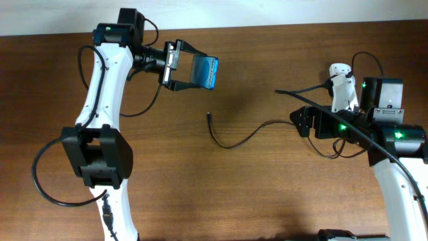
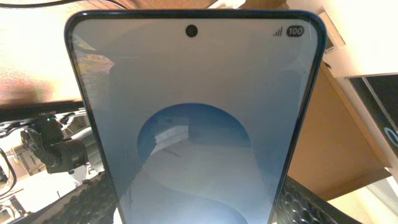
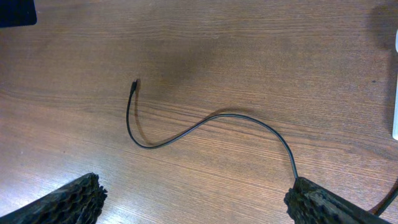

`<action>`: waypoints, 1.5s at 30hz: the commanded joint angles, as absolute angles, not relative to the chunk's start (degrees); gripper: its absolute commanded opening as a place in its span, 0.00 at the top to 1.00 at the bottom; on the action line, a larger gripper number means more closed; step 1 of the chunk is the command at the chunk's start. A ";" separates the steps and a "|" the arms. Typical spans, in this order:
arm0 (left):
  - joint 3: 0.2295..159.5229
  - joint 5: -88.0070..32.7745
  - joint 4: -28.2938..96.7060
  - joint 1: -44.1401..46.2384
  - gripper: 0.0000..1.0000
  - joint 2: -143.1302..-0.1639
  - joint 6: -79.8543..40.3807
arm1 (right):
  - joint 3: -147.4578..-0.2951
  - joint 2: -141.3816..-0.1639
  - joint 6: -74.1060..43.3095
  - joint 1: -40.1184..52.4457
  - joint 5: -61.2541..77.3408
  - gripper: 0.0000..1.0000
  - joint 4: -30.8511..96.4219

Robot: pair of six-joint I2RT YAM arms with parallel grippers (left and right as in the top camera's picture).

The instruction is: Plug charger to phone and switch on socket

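The phone is the next item to be handled; neither gripper has the charger. It lies loose on the wooden table [image 1: 254, 194], mid-table, in a shallow S-curve. Its small connector tip [image 3: 133, 84] points toward the far side and rests clear of everything. The cable's right end runs below the right finger of the right gripper [image 3: 194, 186]; they do not touch. That gripper is spread wide, holding nothing, well above the table.

The phone [image 1: 207, 71] is off the table, slightly left of centre, clenched in the left gripper [image 1: 194, 71] with its screen lit. In the left wrist view, ribbed pads [image 2: 62, 205] press its two long edges near the lower end. The charging port is not visible.

The socket [image 1: 342, 86] lies at the far right, partly hidden by the right arm; its switches cannot be made out.

Assessment: the cable is light, limp and thin. Taken mid-length it would droop and the tip would swing. The best hold is judged to be just behind the connector tip, where the moulded part is stiff enough to steer into a port. The phone is glass-faced and smooth, so it may slip in the pads under an insertion push.
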State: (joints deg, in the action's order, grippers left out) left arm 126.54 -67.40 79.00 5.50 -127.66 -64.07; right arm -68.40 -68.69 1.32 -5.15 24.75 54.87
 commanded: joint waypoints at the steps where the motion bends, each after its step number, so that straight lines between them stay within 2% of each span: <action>1: 127.44 -68.99 78.89 5.52 1.00 -127.63 -63.31 | -69.32 -68.62 1.28 -4.89 24.86 0.02 54.68; 9: 127.44 -68.84 78.89 5.63 1.00 -127.63 -63.29 | -69.32 -68.62 1.28 -4.89 24.86 0.02 54.68; 12: 127.44 -64.16 78.96 6.20 1.00 -127.63 -63.31 | -69.32 -68.62 1.26 -4.89 24.86 0.02 54.68; 16: 127.44 -51.55 78.96 10.55 1.00 -127.63 -63.33 | -69.32 -68.62 1.28 -4.89 24.86 0.01 54.68; 18: 127.44 -40.16 78.94 14.83 1.00 -127.63 -63.40 | -69.32 -68.62 1.28 -4.89 24.86 0.02 54.68; 22: 127.44 -30.39 79.26 19.05 1.00 -127.63 -65.41 | -69.32 -68.62 1.26 -4.89 24.88 0.02 54.68; 25: 127.44 -29.93 79.29 20.27 1.00 -127.63 -67.26 | -69.32 -68.62 1.02 -4.89 25.56 0.02 54.26; 27: 127.44 -29.95 79.33 20.51 1.00 -127.63 -70.17 | -69.32 -68.64 1.02 -4.89 31.40 0.01 53.32; 29: 127.44 -30.63 79.31 20.64 1.00 -127.63 -74.02 | -69.30 -69.65 -4.80 -4.89 34.52 0.01 51.37; 31: 127.44 -34.00 79.33 20.64 1.00 -127.63 -74.19 | -69.30 -72.49 -13.10 -4.86 34.52 0.08 50.06; 35: 127.44 -37.36 79.05 20.64 1.00 -127.63 -77.41 | -69.30 -79.09 -25.04 -3.64 39.13 0.10 45.10; 38: 127.44 -37.36 78.85 20.64 1.00 -127.63 -79.29 | -69.30 -82.21 -32.08 1.21 39.42 0.12 39.11; 41: 127.44 -39.35 78.17 20.64 1.00 -127.63 -81.25 | -69.30 -82.50 -36.77 7.94 36.88 0.22 30.72; 45: 127.44 -41.23 78.00 20.64 1.00 -127.63 -81.41 | -69.30 -83.35 -44.29 12.91 30.81 0.26 30.13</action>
